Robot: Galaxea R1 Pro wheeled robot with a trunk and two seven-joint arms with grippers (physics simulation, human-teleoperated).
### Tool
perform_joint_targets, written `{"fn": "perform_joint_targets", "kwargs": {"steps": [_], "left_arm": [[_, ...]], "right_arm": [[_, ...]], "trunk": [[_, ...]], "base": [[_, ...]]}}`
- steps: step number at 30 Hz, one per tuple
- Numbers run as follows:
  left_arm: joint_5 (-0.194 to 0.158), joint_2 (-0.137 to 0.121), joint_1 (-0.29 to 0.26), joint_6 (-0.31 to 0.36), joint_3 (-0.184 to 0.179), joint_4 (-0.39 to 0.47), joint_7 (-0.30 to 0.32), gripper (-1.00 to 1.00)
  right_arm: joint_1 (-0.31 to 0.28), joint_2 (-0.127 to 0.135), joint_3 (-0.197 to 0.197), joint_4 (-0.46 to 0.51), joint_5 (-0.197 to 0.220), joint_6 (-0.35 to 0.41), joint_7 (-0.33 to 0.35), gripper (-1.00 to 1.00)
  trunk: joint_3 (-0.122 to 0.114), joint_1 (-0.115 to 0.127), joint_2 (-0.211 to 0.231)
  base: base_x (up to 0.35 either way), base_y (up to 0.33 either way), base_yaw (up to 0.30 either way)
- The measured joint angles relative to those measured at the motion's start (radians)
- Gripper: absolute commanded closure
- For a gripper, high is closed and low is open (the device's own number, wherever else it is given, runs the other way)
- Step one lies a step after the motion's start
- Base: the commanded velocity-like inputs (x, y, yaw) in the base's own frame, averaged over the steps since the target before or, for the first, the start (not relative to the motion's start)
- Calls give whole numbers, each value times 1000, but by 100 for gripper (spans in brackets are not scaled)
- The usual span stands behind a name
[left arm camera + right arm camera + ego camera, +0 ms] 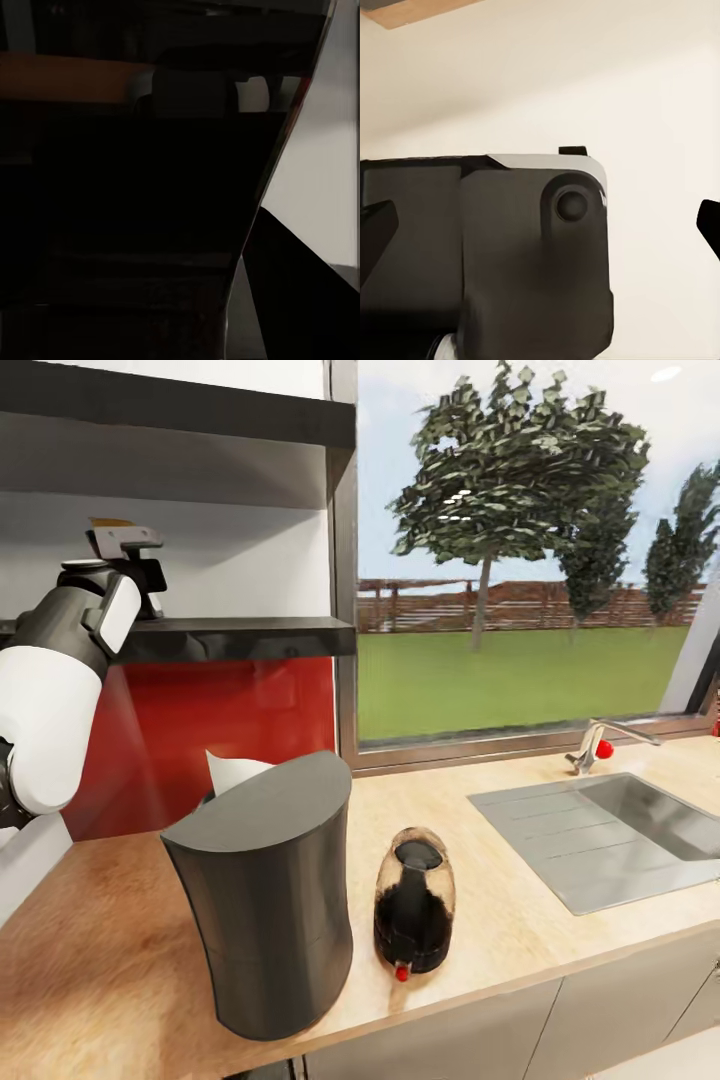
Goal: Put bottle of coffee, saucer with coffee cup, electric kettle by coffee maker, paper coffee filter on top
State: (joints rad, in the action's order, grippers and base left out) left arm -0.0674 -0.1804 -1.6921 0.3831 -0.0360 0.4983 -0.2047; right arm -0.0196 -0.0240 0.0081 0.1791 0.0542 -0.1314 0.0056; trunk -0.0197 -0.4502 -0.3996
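Claw [125, 545] tips hidden at shelf [240, 638].

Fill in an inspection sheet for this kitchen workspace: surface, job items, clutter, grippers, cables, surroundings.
Surface: light wood countertop with an inset steel sink at the right.
Job items: coffee maker upright near the front edge; white paper coffee filter showing behind its top, contact unclear; electric kettle just right of it, apart.
Kitchen shelf: lower black shelf above the red backsplash.
Clutter: nothing seen.
Grippers: left gripper raised at shelf level; jaws hidden, state cannot be told. Right gripper: its wrist view faces a pale surface and a dark housing.
Cables: nothing seen.
Surroundings: window onto lawn and trees; tap with red knob.
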Motion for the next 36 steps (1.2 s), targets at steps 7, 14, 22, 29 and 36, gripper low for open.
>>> {"fn": "perform_joint_targets", "kwargs": {"steps": [7, 14, 22, 29, 36], "left_arm": [[0, 0, 0, 1, 0, 0, 0, 100], [0, 1, 0, 1, -1, 1, 0, 100], [0, 6, 0, 0, -1, 2, -1, 100], [0, 9, 0, 0, -1, 2, -2, 100], [0, 8, 0, 1, -1, 0, -2, 100]], "right_arm": [[0, 0, -1, 0, 0, 0, 0, -100], [0, 0, -1, 0, 0, 0, 0, -100], [0, 0, -1, 0, 0, 0, 0, -100], [0, 0, -1, 0, 0, 0, 0, -100], [0, 0, 0, -1, 0, 0, 0, -100]], "trunk": [[0, 0, 0], [0, 0, 0], [0, 0, 0], [0, 0, 0], [0, 0, 0]], "base": [[-330, 67, 0], [-336, -3, 0], [-337, -124, 0], [-337, -141, 0], [-337, -137, 0]]}}
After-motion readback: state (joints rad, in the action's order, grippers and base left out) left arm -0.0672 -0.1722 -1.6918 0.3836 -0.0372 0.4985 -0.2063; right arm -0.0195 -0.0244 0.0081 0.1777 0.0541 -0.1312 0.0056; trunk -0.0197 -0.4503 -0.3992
